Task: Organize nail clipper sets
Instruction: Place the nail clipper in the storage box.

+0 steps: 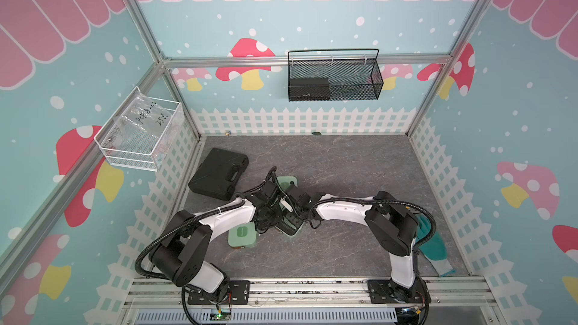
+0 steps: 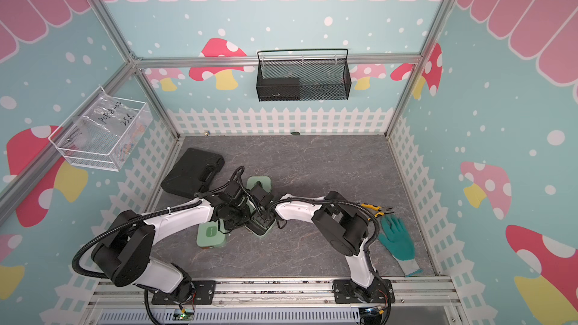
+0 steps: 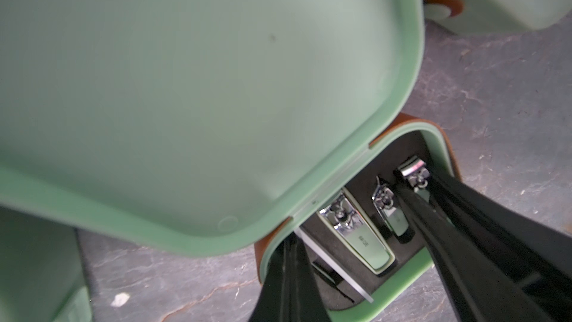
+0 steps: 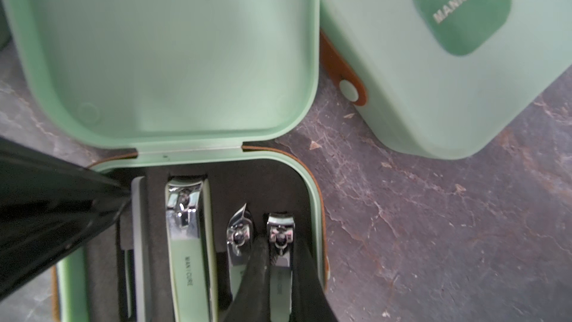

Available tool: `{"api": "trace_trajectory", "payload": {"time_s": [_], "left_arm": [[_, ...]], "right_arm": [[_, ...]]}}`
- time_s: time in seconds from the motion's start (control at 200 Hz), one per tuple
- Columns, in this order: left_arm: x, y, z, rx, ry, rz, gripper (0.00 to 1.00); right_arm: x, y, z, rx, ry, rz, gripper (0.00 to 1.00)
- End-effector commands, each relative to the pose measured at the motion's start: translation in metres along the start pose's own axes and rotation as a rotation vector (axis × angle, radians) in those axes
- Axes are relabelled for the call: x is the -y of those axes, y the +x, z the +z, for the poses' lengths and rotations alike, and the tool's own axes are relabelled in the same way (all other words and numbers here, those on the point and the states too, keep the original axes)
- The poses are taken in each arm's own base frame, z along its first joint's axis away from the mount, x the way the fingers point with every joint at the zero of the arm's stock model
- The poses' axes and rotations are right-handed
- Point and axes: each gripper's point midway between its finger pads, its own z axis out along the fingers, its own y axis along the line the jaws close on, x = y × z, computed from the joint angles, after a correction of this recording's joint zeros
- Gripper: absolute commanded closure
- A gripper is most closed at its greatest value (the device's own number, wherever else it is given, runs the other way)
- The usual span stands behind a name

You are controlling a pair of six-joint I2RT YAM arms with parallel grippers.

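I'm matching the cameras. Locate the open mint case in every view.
Top view: open mint case at centre, mostly hidden.
Top view: case at centre again, mostly hidden.
Left wrist: case fills the frame, lid raised.
Right wrist: case in left half, lid raised.
Shared landmark: grey marbled tabletop.

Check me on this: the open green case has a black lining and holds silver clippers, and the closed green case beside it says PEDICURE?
Not quite: the closed green case reads MANICURE, not PEDICURE, as the right wrist view shows. The open green case does have a black lining and silver clippers.
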Motion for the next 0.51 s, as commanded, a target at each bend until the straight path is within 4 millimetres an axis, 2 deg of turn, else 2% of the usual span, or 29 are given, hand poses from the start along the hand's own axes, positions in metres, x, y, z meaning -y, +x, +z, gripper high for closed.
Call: {"api": "trace_trajectory", "payload": {"time_s": [0.0,0.1,0.205,0.35,0.5], "left_arm": [[-0.008,-0.004,0.007,0.019,-0.036,-0.001,1.00],[-0.007,-0.005,0.007,0.020,-0.032,-0.001,1.00],[-0.006,-0.005,0.007,0.019,-0.031,-0.002,1.00],[-0.005,-0.005,0.008,0.015,-0.028,0.000,1.00],[-0.005,-0.005,0.008,0.016,-0.026,0.001,1.00]], "right_arm": [[-0.008,0.099,0.042,-0.327,0.015,-0.088,1.00],[-0.010,0.103,0.045,-0.343,0.014,-0.095,0.99],[-0.011,0.100,0.042,-0.333,0.009,-0.094,0.91],[-0.012,0.086,0.030,-0.287,0.001,-0.092,0.76],[-0.013,0.067,0.017,-0.233,-0.018,-0.089,0.72]]}}
